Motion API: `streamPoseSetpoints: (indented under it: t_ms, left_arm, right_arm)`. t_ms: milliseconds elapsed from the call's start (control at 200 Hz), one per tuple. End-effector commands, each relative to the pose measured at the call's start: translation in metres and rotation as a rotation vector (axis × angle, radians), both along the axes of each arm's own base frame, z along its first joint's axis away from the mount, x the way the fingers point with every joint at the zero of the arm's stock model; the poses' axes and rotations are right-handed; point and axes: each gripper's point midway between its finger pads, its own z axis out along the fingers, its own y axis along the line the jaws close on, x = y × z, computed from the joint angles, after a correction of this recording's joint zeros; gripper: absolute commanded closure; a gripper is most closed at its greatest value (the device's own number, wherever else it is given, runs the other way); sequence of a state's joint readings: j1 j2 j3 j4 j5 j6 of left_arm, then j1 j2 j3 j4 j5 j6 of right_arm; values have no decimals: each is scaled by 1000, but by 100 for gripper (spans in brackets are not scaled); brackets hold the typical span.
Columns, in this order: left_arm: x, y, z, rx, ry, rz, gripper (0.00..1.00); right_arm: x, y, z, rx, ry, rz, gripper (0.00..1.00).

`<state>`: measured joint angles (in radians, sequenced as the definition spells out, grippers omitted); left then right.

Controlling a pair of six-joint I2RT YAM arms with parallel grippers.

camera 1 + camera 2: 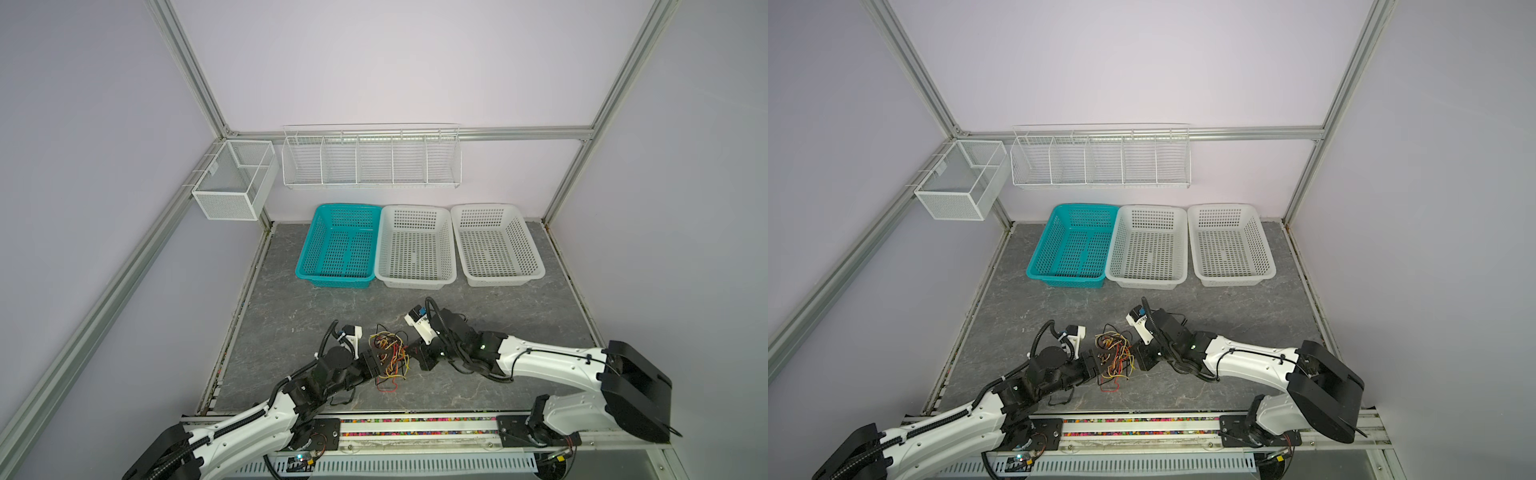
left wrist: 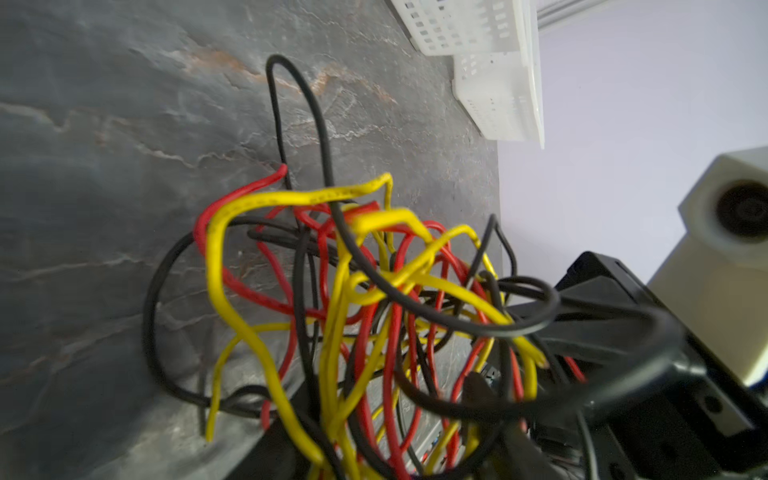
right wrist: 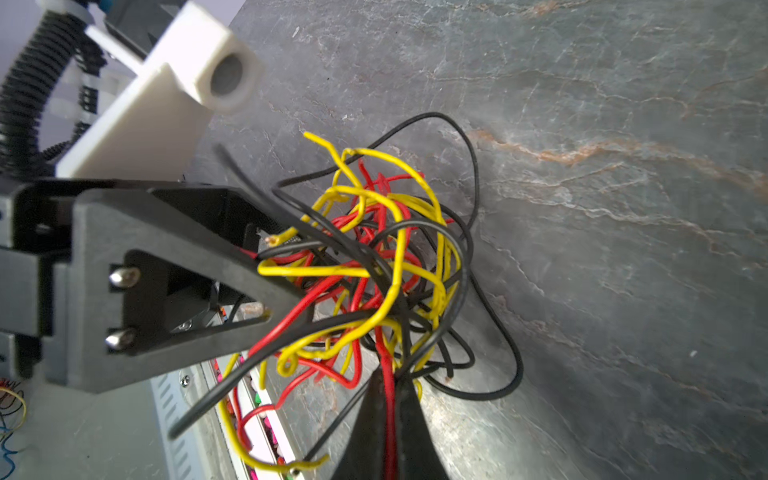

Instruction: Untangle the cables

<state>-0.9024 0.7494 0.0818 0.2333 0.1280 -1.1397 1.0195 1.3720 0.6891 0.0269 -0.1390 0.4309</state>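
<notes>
The cables (image 1: 390, 355) (image 1: 1115, 355) are a knot of thin black, red and yellow wires at the front middle of the table, between my two grippers. My left gripper (image 1: 383, 360) (image 1: 1099, 363) reaches into the knot from the left. In the right wrist view its fingers (image 3: 286, 266) stand apart with wires running between them. In the left wrist view the cables (image 2: 374, 291) cover most of that gripper (image 2: 390, 457). From the right, my right gripper (image 1: 410, 353) (image 1: 1136, 355) is shut on a red cable (image 3: 390, 399), with the rest of the knot (image 3: 374, 270) just beyond its tips.
A teal basket (image 1: 349, 206) and two white baskets (image 1: 415, 208) (image 1: 484, 206) stand in a row at the back of the table. A wire rack (image 1: 372, 160) and a mesh box (image 1: 235, 183) hang on the walls. A rail (image 1: 415, 424) runs along the front edge.
</notes>
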Motion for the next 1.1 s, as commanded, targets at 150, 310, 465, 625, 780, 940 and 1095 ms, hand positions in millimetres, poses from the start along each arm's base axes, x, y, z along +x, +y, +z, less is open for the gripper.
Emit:
streamPoseSetpoints:
  t_ms: [150, 310, 465, 625, 780, 940, 1095]
  left_arm:
    - [3, -1, 12, -6, -31, 6, 86]
    - [2, 3, 11, 13, -34, 14, 100]
    - [1, 4, 11, 40, -31, 2, 100]
    - [-2, -2, 17, 77, -45, -57, 100]
    - [-1, -10, 29, 76, -65, -90, 100]
    - [-4, -14, 31, 69, -60, -113, 100]
    - [-6, -13, 30, 70, -52, -123, 100]
  right_arm:
    - [0, 1, 17, 26, -51, 9, 93]
    - [-4, -9, 21, -4, -63, 17, 89]
    - [-7, -18, 46, -24, -115, 49, 68]
    - [-9, -17, 78, -24, -172, 109, 58]
    - [-2, 3, 87, -50, -187, 172, 58]
    - [8, 24, 72, -101, -176, 217, 58]
    - [11, 41, 62, -114, -146, 263, 60]
